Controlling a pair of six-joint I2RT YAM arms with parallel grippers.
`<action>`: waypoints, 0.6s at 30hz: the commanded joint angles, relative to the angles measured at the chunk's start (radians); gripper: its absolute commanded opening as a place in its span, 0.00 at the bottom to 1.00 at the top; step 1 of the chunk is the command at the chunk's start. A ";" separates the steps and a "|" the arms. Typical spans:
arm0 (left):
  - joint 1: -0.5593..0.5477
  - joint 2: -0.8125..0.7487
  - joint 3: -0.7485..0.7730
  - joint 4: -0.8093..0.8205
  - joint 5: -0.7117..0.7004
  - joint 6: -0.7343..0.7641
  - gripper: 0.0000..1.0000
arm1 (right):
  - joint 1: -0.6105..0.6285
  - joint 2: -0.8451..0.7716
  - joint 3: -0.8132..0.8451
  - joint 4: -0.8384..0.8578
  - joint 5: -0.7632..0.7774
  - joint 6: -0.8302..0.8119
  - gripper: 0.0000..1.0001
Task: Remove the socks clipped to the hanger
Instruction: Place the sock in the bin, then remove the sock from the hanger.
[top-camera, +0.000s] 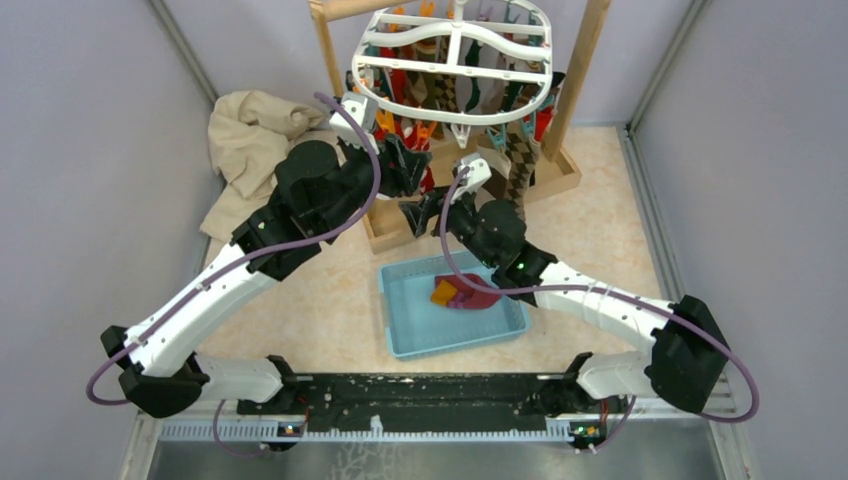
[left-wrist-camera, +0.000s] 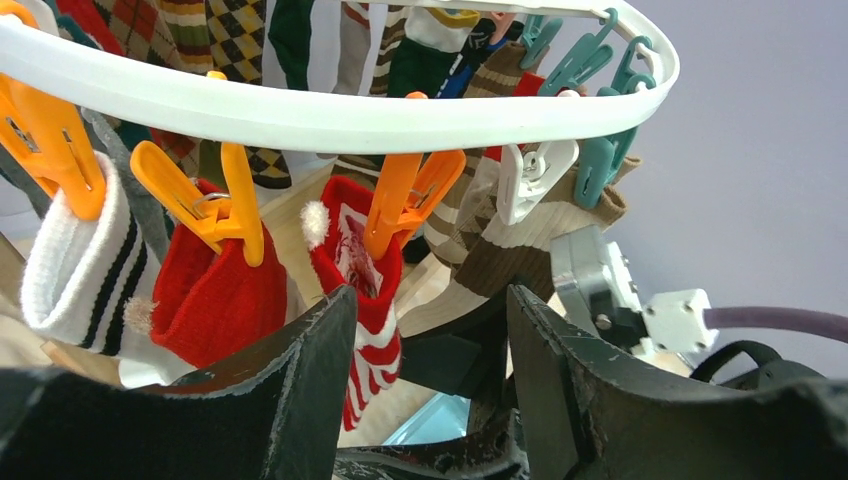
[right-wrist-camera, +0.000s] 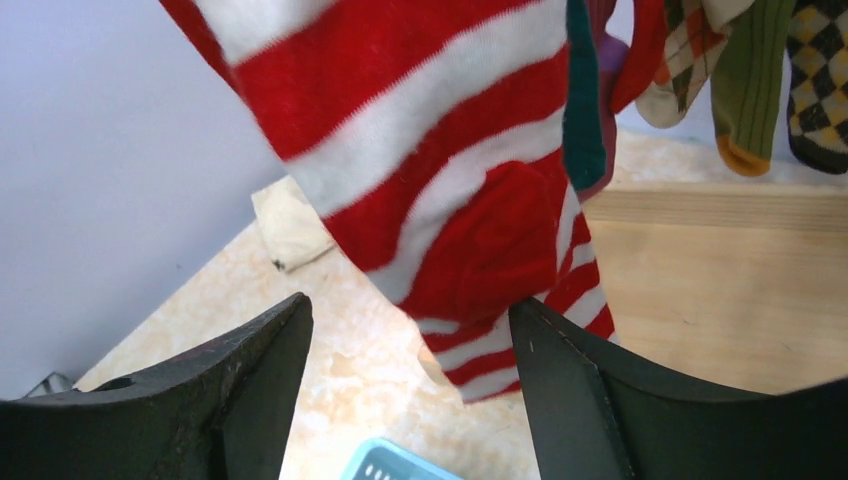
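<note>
Left gripper (left-wrist-camera: 430, 300) and right gripper (right-wrist-camera: 410, 310) both gape open around the striped sock (left-wrist-camera: 365, 300) at the hanger's (left-wrist-camera: 330, 118) near rim. Yank sideways and the hanger could swing, with the orange clip (left-wrist-camera: 398, 205) not letting go.

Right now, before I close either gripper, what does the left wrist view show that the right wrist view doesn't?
Only the left wrist view shows the white hanger rim, the orange clip pinching the red-and-white striped sock at its cuff, and a red sock and a black-striped white sock on neighbouring clips. Both wrist views show that sock's lower end hanging free, the wooden stand base and a corner of the blue tray. Both show the striped sock, with open fingers: the left gripper near the clip, the right gripper lower down.
</note>
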 joint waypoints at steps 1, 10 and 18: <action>0.004 -0.016 -0.004 0.015 -0.021 0.016 0.63 | 0.048 0.007 0.007 0.144 0.105 -0.043 0.72; 0.004 -0.009 0.000 0.016 -0.016 0.018 0.64 | 0.056 0.045 0.050 0.097 0.265 -0.051 0.44; 0.004 0.008 0.025 0.004 -0.008 0.022 0.64 | 0.056 0.071 0.074 0.064 0.343 -0.055 0.52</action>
